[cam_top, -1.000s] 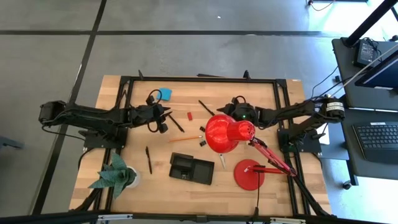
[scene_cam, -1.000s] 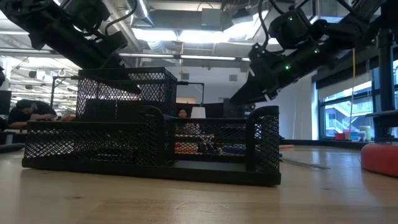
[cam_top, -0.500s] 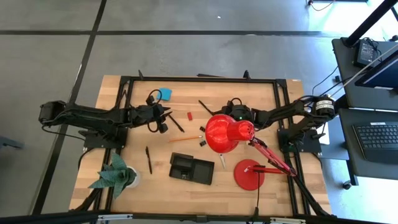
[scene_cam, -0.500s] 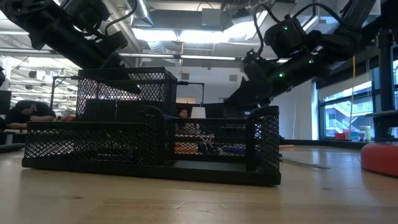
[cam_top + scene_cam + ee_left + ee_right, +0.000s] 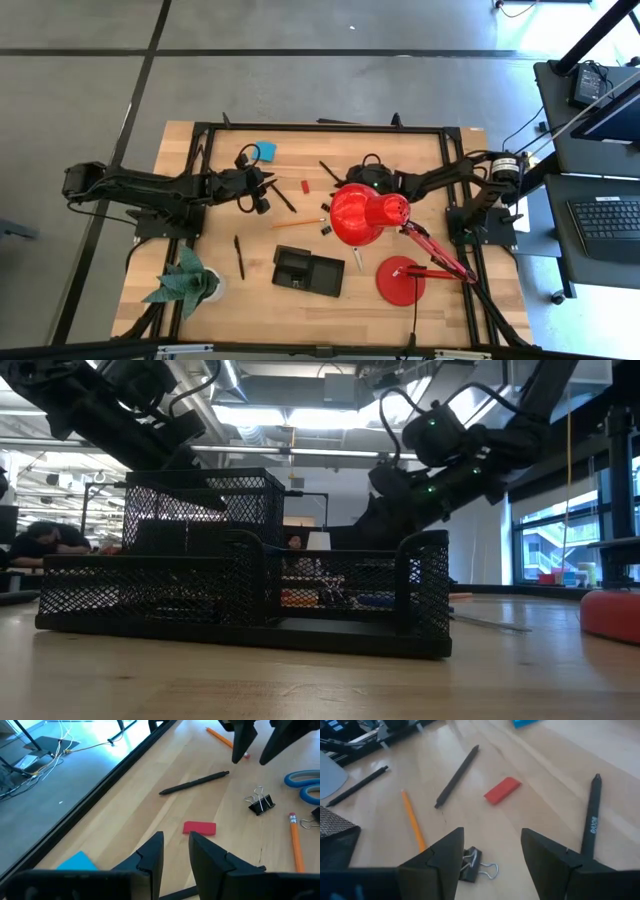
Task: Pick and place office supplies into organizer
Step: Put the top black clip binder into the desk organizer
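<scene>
both claws hover above the surface and grasp nothing. left claw point(image 5: 175, 852) has its fingers parted by a narrow gap, with bare wood showing between them. just past its tips lies a red eraser point(image 5: 199, 828), and to one side is the corner of a blue sticky-note pad point(image 5: 77, 862). farther on a black pen point(image 5: 194, 783) lies slanted, then a black binder clip point(image 5: 261, 804), a wooden pencil point(image 5: 296, 841) and the blue handles of scissors point(image 5: 304, 785).

right claw point(image 5: 490, 852) is spread wider. a binder clip point(image 5: 474, 866) sits right between its fingers, an orange pencil point(image 5: 413, 820) beside it. a black pen point(image 5: 590, 815) lies next to one finger. beyond are the same eraser point(image 5: 502, 789) and another dark pen point(image 5: 456, 769).

from above, the left claw point(image 5: 262, 198) sits near the sticky-note pad point(image 5: 265, 151), and the right claw point(image 5: 345, 178) is at the far edge of the red lamp shade point(image 5: 364, 213). the black mesh organizer point(image 5: 308, 270) stands near the front of the surface point(image 5: 300, 308), well apart from both claws, between a green paper plant point(image 5: 183, 283) and the lamp's round base point(image 5: 400, 281). one more pen point(image 5: 239, 256) lies between plant and organizer.
</scene>
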Robot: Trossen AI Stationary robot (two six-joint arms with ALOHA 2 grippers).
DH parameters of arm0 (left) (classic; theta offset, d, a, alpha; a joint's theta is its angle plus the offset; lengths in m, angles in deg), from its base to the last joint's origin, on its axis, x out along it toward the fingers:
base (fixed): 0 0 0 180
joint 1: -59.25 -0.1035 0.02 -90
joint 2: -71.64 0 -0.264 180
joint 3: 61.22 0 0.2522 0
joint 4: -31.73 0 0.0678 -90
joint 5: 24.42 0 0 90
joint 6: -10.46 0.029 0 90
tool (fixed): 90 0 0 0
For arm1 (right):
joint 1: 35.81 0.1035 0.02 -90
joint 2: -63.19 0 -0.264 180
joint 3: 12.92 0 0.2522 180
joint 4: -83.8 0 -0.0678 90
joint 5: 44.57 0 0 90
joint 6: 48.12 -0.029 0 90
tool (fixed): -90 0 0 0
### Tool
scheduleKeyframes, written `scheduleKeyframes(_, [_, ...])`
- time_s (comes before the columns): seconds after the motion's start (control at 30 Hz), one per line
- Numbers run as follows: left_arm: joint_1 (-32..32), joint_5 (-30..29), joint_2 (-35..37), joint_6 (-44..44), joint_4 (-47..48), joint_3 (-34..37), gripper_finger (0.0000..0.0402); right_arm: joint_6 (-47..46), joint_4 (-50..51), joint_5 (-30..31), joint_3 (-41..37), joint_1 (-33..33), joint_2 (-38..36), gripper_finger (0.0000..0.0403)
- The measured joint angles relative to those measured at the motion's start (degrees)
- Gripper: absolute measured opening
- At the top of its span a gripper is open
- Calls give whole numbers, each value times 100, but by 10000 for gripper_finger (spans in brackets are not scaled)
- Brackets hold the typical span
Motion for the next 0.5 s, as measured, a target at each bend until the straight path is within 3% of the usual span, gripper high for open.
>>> scheduleKeyframes(0.5, [0, 131, -2, -59, 3, -2, 85, -482, 134, -24, 78, 0, 376, 200])
